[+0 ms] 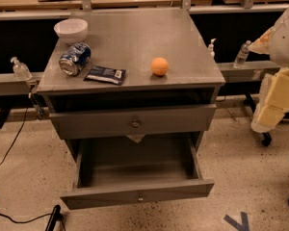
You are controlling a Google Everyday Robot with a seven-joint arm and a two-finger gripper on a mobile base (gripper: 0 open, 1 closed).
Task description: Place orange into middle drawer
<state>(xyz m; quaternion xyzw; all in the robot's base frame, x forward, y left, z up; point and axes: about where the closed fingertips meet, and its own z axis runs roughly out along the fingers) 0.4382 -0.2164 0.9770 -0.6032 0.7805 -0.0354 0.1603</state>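
Observation:
The orange (159, 66) sits on the grey cabinet top (135, 37), right of centre and near the front edge. The middle drawer (137, 195), the lower of the two, is pulled out towards me, and its inside looks bare. My arm hangs at the right edge of the view. Its gripper (269, 115) is to the right of the cabinet, well above the height of the upper drawer. It is well away from the orange and touches nothing on the cabinet.
On the cabinet top are a white bowl (71, 29) at the back left, a blue soda can (75, 58) lying on its side, and a dark blue packet (105, 74). The upper drawer front (135, 121) juts slightly. Bottles (242, 54) stand on the side rails.

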